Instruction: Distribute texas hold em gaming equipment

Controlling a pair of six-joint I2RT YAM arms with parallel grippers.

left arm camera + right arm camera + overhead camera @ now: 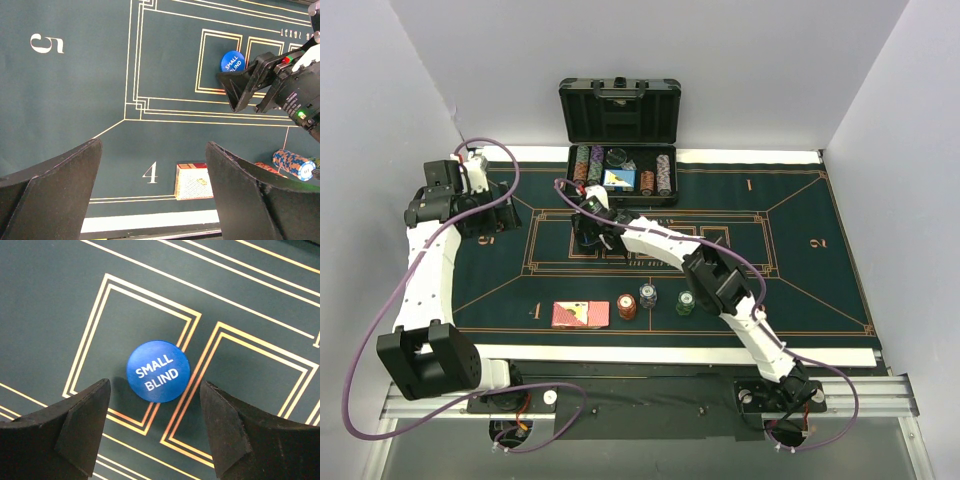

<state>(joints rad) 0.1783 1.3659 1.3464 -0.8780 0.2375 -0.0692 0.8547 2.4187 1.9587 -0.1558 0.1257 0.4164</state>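
Right gripper [154,390]: jaws spread, pinching nothing. We see the blue disc [158,371], printed SMALL BLIND, flat on the felt [50,300]. It's in the gap between the two fingers, just past the tips, touching neither, and it overlaps the gold line of a printed box. In the left wrist view the same disc [232,61] sits right at the tip of the right gripper [247,85], partly hidden behind it.

Left gripper [154,145]: jaws spread wide, empty, above the felt. Cards [194,181], red backs up, lie past the gap, nearer the finger on that view's right, beside a printed 4. Chips [295,165] show outside that same finger.

In the top view we mark the cards [581,314] and chips [648,296] well apart from both grippers. The open case [620,110] is just beyond the right gripper [588,228].
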